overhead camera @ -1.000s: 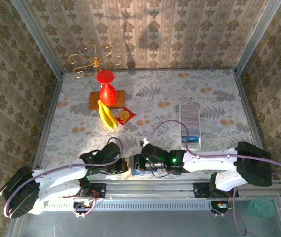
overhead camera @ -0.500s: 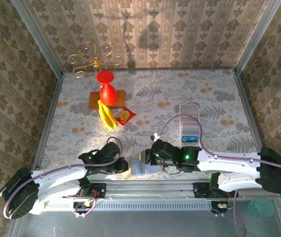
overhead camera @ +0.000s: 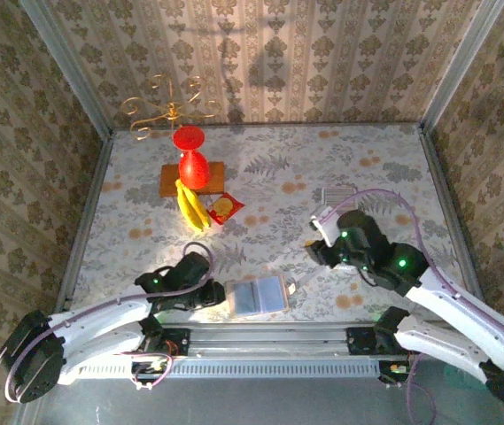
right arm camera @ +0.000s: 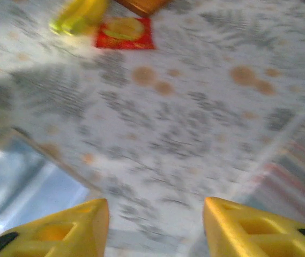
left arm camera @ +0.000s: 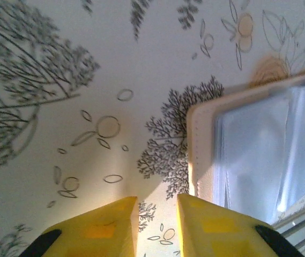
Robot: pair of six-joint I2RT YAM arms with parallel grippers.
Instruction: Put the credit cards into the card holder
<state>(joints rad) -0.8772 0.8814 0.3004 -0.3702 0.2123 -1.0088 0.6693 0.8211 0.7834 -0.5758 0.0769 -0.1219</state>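
Note:
The card holder [overhead camera: 259, 295] lies opened flat near the table's front edge, tan rim around clear bluish pockets. In the left wrist view it [left arm camera: 248, 155] sits just right of my fingers. The credit cards cannot be told apart from the bluish pockets. My left gripper [overhead camera: 214, 292] rests at the holder's left edge, and its jaws [left arm camera: 156, 214] stand slightly open with only tablecloth between them. Farther back and to the right of the holder, my right gripper [overhead camera: 316, 237] hovers open [right arm camera: 155, 225] and holds nothing. The right wrist view is blurred, with the holder [right arm camera: 29, 182] at its lower left.
A whitish ribbed tray [overhead camera: 336, 193] lies mostly under the right arm [right arm camera: 297, 187]. A red-and-yellow snack packet [overhead camera: 226, 208], bananas [overhead camera: 191, 208], a red vase on a wooden block [overhead camera: 193, 168] and a gold wire ornament [overhead camera: 167, 108] stand at the back left. Patterned walls enclose the table.
The right arm pulled back and to the right, away from the card holder, and its jaws widened. My left gripper parted slightly. The holder now lies uncovered and open.

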